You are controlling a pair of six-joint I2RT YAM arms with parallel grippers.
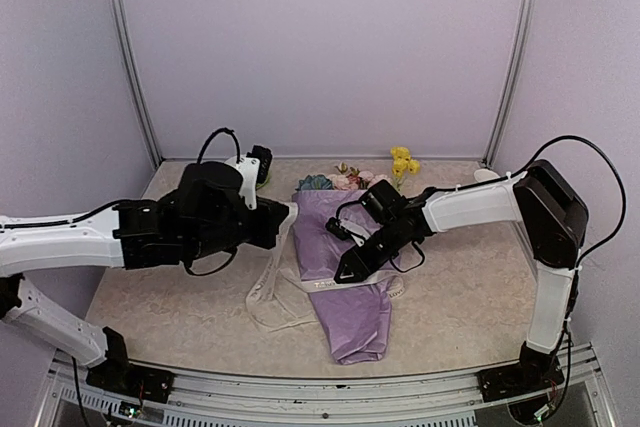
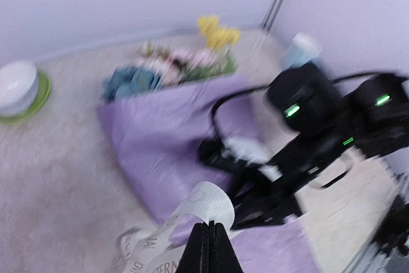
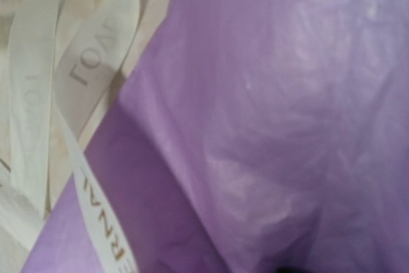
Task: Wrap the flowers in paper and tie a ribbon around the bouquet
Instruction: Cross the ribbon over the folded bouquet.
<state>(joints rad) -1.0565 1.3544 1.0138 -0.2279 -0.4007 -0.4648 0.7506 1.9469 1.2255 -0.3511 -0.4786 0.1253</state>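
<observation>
Cream ribbon [image 1: 270, 277] runs across the far-to-near bouquet [image 1: 357, 319] from the left pincer [image 2: 209, 250], which is clamped on it; right pincer [image 1: 346, 269] hangs over the bouquet's middle, grip we cannot tell.

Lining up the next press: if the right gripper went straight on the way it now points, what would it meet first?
The bouquet: its lilac paper fills the wrist view directly ahead of the right gripper. It may be touching it; depth is unclear.
</observation>
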